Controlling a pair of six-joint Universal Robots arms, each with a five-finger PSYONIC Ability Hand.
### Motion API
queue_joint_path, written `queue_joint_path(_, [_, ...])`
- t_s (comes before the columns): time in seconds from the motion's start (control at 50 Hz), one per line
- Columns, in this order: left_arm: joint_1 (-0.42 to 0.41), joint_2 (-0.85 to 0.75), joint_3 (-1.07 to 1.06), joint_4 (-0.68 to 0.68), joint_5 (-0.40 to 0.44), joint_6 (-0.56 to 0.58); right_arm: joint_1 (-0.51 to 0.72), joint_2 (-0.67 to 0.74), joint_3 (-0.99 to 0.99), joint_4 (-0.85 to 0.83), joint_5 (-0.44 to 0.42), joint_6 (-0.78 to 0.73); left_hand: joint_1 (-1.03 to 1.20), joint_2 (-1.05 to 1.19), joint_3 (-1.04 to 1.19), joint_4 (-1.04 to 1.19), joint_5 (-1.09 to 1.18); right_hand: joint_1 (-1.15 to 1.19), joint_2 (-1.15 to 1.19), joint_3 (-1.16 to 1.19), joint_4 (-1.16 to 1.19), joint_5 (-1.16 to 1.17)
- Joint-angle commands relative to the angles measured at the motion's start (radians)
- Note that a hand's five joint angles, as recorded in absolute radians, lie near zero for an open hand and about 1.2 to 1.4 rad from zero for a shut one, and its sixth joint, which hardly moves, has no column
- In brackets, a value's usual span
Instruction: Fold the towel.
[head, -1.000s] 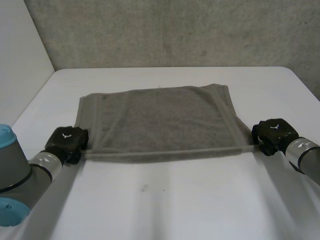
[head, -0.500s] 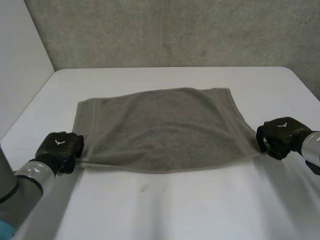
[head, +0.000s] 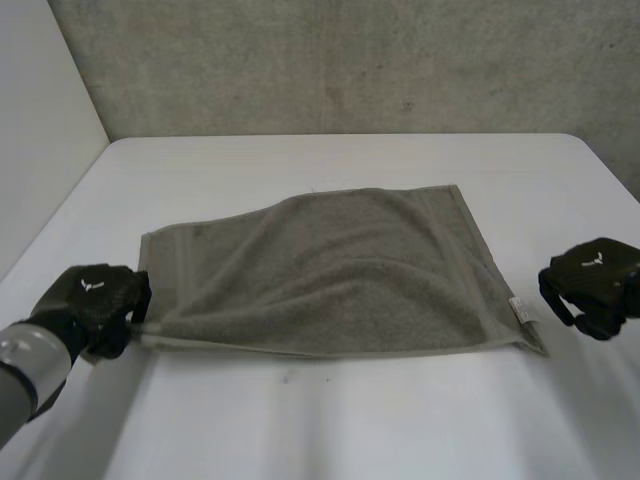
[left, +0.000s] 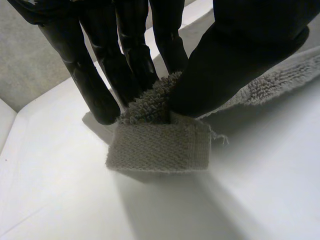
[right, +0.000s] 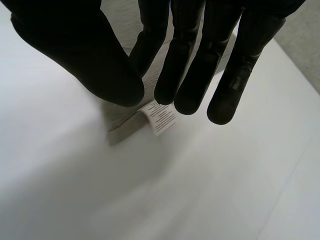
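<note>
A grey towel (head: 340, 270) lies spread on the white table (head: 330, 430). My left hand (head: 95, 300) is at its near left corner. In the left wrist view the thumb (left: 235, 65) pinches that corner (left: 160, 147) against the fingers. My right hand (head: 595, 285) sits just right of the towel's near right corner, with a strip of bare table between them. In the right wrist view its fingers (right: 185, 65) and thumb are drawn together with nothing in them. The corner's white label (right: 160, 118) lies on the table just past the fingertips.
A grey concrete wall (head: 350, 60) stands behind the table's far edge and a white panel (head: 40, 120) at the left. Bare table runs in front of the towel, with a small dark speck (head: 288, 377) on it.
Both hands drew outward and toward the table's near side, bringing the towel's near edge with them. The right hand let go of its corner, which now lies flat.
</note>
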Motion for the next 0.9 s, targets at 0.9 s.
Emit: queue_joint_path(0.9, [-0.024, -0.234, 0.201, 0.044, -0.008, -0.130, 0.044, 0.175, 0.310, -0.698, -0.131, 0.342, 0.230, 0.180, 0.182, 0.180, 0.204, -0.671, -0.476, -0.483, -0.489, -0.461])
